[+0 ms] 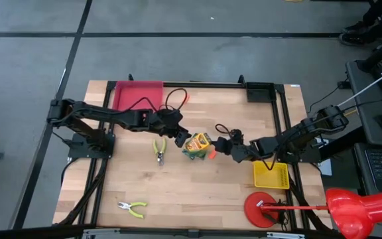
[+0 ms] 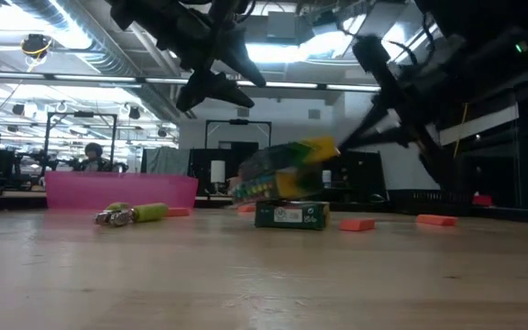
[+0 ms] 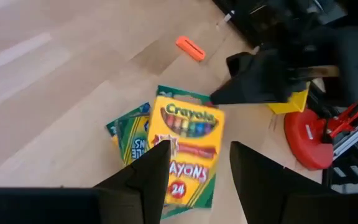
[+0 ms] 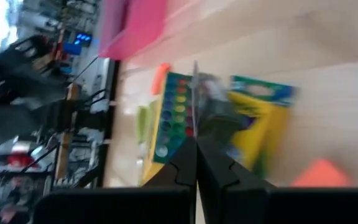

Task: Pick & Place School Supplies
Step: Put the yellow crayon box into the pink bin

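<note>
A green-and-yellow crayon box [image 1: 197, 141] is tilted at the table's middle, above a second, flat green box [image 2: 291, 215] that lies on the wood. My right gripper [image 1: 213, 143] comes in from the right and is shut at the tilted box's right end. My left gripper [image 1: 178, 137] hangs open just left of and above the boxes, its fingers [image 3: 157, 171] on either side over the yellow box face [image 3: 188, 146] without touching it. Orange pieces [image 2: 356, 224] lie beside the boxes. One pair of pliers [image 1: 159, 149] lies left of them, another [image 1: 132, 208] near the front edge. My right gripper pinches a thin edge at the crayon box's open end [image 4: 194, 115] between its two shut fingers. The fingers come from the table's right side, slanting down. The held end [image 2: 324, 148] is raised and the box tilts, its other end [image 2: 246, 188] lower, over the flat green box.
A pink tray [image 1: 138, 95] stands at the far left of the table. A yellow mesh basket [image 1: 271, 176] sits at the right, with a red round stand [image 1: 260, 209] nearer the front. One orange piece [image 1: 212, 154] lies right under my right gripper.
</note>
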Controlling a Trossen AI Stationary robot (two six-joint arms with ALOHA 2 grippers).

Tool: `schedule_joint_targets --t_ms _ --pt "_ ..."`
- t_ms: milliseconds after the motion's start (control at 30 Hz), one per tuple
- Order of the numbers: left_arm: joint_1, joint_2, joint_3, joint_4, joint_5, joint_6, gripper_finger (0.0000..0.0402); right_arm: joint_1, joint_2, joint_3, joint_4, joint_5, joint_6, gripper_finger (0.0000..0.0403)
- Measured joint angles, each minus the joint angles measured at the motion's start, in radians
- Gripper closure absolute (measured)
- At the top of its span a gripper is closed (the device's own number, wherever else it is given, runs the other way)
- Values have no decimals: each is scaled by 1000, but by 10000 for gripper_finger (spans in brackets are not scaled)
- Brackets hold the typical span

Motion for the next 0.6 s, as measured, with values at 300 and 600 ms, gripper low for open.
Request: schedule_joint_targets --t_ms 300,600 --pt "34 -118 0 -18 -7 119 233 1 0 141 -35 -81 -206 402" --pt "72 -188 0 -192 269 353 233 -4 -11 288 -77 -215 -420 402"
